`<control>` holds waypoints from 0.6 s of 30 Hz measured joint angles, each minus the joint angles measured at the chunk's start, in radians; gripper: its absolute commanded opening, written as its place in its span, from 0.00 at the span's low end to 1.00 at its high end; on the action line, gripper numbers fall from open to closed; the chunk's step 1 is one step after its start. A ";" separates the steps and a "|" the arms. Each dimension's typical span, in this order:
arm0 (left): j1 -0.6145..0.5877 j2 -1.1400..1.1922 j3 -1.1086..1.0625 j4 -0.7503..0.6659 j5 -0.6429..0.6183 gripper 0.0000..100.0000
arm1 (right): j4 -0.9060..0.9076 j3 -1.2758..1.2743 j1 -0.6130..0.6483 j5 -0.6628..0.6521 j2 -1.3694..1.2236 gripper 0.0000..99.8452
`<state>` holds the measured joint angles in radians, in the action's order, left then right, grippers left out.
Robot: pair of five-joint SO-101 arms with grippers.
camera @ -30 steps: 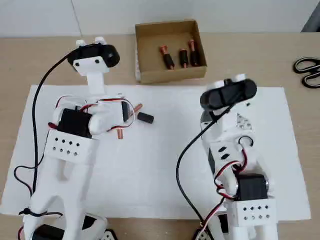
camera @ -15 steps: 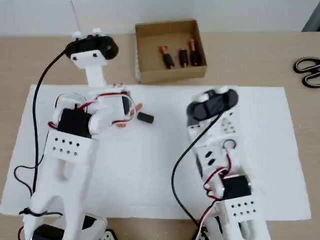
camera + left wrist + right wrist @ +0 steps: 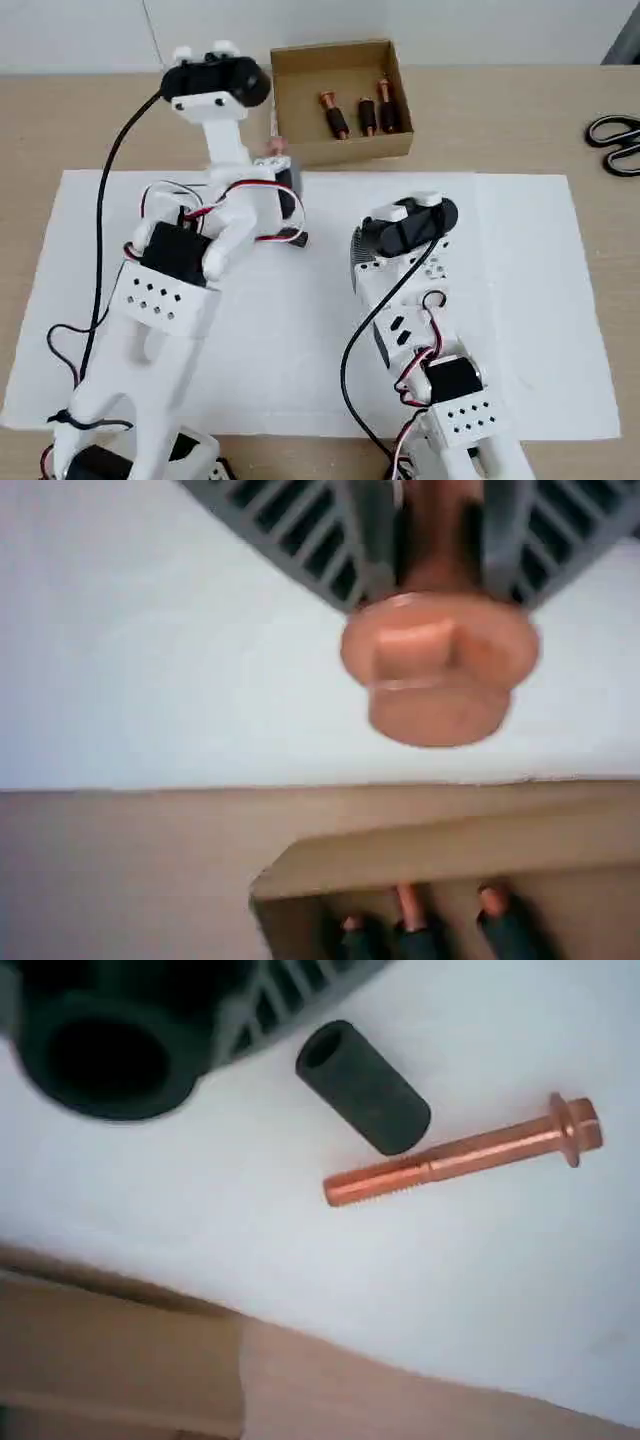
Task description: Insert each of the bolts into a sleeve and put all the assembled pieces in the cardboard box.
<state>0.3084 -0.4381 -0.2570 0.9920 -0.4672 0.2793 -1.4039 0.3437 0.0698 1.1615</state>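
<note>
My left gripper [image 3: 274, 156] is shut on a copper bolt [image 3: 437, 670] and hangs just off the front left corner of the cardboard box [image 3: 345, 151]. The bolt's head [image 3: 272, 148] points toward the box [image 3: 430, 852]. Three assembled pieces [image 3: 362, 110] lie inside it. My right gripper [image 3: 357, 264] sits over the middle of the white paper, shut on a black sleeve [image 3: 104, 1054]. Another black sleeve [image 3: 365, 1087] and a loose copper bolt [image 3: 466, 1154] lie side by side on the paper. That sleeve [image 3: 293, 238] peeks out beside the left arm.
A white paper sheet [image 3: 540, 300] covers the wooden table under both arms. Scissors [image 3: 615, 140] lie at the far right edge of the table. Black cables trail from both arms.
The left arm has swung right toward the box, carrying the bolt. The right arm has moved left toward the middle of the paper.
</note>
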 measured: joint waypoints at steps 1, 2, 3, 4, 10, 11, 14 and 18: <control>0.003 0.000 0.009 -0.023 0.011 0.00 | 0.000 -0.005 0.002 0.012 0.000 0.00; 0.005 0.000 0.021 -0.032 0.026 0.00 | 0.000 -0.006 0.003 0.028 0.000 0.00; 0.009 -0.008 0.040 -0.034 0.035 0.00 | 0.000 -0.011 0.003 0.041 0.000 0.00; 0.015 -0.018 0.061 -0.029 0.040 0.00 | 0.000 -0.015 0.009 0.052 0.002 0.00; 0.032 -0.132 0.164 0.130 0.049 0.00 | 0.000 -0.034 0.104 0.060 0.000 0.00; 0.028 -0.140 0.164 0.147 0.049 0.00 | 0.000 -0.034 0.124 0.060 0.000 0.00; 0.012 -0.144 0.103 0.143 0.041 0.00 | 0.000 -0.037 0.166 0.060 0.000 0.00; 0.015 -0.155 -0.077 0.000 0.025 0.00 | 0.000 -0.040 0.187 0.060 0.000 0.00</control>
<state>0.3237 -0.5930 -0.3337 0.9920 -0.4427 0.2793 -1.4438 0.5309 0.1297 1.1615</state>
